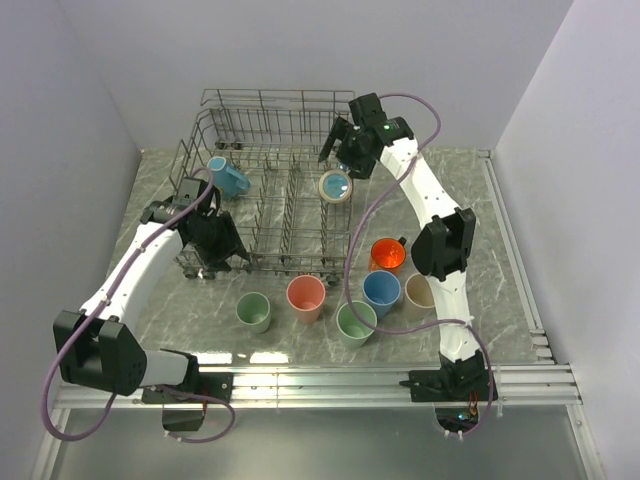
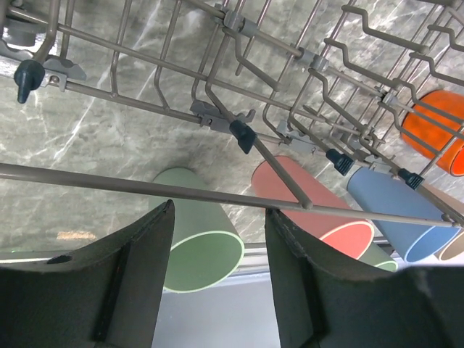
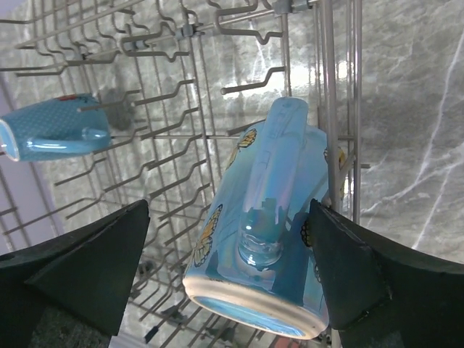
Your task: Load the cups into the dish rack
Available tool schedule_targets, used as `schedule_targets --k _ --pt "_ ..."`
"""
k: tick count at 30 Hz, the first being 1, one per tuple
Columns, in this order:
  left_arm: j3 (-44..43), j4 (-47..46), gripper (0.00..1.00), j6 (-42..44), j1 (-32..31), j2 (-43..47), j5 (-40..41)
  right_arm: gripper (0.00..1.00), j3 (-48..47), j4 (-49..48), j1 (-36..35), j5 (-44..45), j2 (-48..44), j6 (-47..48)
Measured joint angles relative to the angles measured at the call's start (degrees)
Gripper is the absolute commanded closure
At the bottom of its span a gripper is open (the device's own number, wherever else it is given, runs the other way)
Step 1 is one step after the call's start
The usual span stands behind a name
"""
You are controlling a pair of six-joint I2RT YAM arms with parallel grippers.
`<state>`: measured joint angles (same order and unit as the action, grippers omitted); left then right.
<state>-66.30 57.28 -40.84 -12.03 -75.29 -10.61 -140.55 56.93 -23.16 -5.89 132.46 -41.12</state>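
The grey wire dish rack (image 1: pixel 280 95) stands at the back middle of the table. A blue mug (image 1: pixel 228 177) lies in its left part. A pale blue butterfly mug (image 1: pixel 335 186) stands on end in the right part. My right gripper (image 1: pixel 337 160) hovers over that mug. In the right wrist view the gripper (image 3: pixel 228 210) is open wide, the butterfly mug (image 3: pixel 275 217) between its fingers with a clear gap on the left. My left gripper (image 2: pixel 217 210) is open at the rack's near left edge, a rack wire (image 2: pixel 109 181) crossing its fingertips.
Several cups stand in front of the rack: green (image 1: pixel 254 312), pink (image 1: pixel 306 298), green (image 1: pixel 355 323), blue (image 1: pixel 381 291), beige (image 1: pixel 420 291) and an orange mug (image 1: pixel 387 255). The right arm reaches past them on the right. Walls close in on both sides.
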Motion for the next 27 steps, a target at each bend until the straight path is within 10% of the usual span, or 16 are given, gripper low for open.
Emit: schedule_targets --k 27 --pt "0.44 -3.54 0.48 1.99 0.20 3.28 4.63 0.01 25.00 -4.48 6.16 0.87 -23.69 2.97"
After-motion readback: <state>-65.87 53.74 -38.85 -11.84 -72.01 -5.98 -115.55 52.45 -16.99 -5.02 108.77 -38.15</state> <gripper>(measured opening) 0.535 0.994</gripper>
